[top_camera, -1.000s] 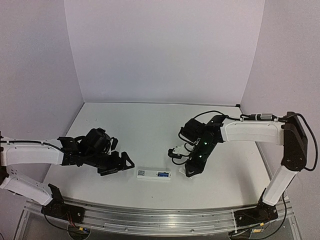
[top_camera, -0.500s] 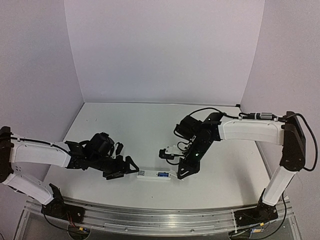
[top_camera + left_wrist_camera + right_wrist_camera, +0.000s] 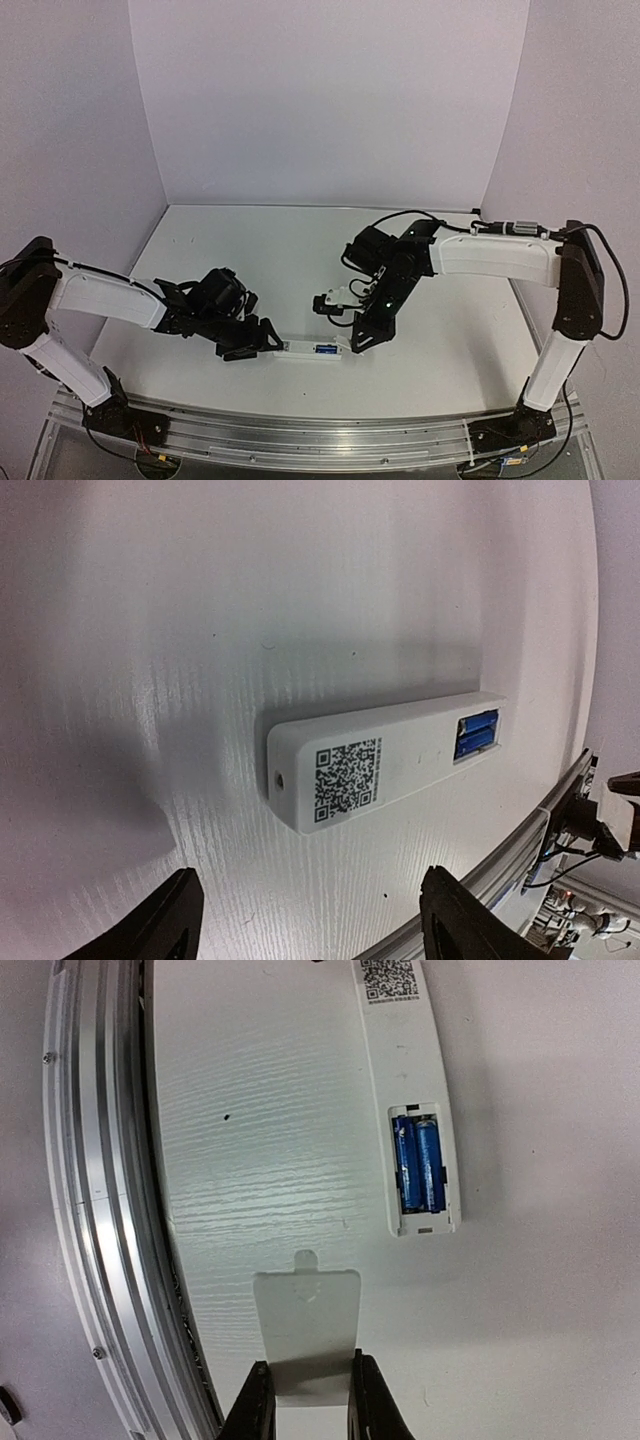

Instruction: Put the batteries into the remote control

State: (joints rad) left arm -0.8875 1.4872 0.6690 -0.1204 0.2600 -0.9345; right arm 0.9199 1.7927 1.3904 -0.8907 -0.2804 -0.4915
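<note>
The white remote control (image 3: 298,349) lies face down near the table's front edge, with a QR label on its back. Its battery bay is open and two blue batteries (image 3: 420,1165) lie side by side in it; they also show in the left wrist view (image 3: 477,734). My left gripper (image 3: 262,338) is open and empty at the remote's left end, its jaws wide apart (image 3: 305,905) just short of the remote (image 3: 385,760). My right gripper (image 3: 358,340) is shut on the small flat white cover piece (image 3: 305,1320). It holds the cover above the table beside the remote's (image 3: 400,1050) battery end.
An aluminium rail (image 3: 320,438) runs along the table's near edge, close in front of the remote; it also shows in the right wrist view (image 3: 95,1210). Pale walls close the table at the back and sides.
My left gripper has moved right, up to the remote's left end. My right gripper, with the cover in it, has moved left and nearer, to the remote's right end.
</note>
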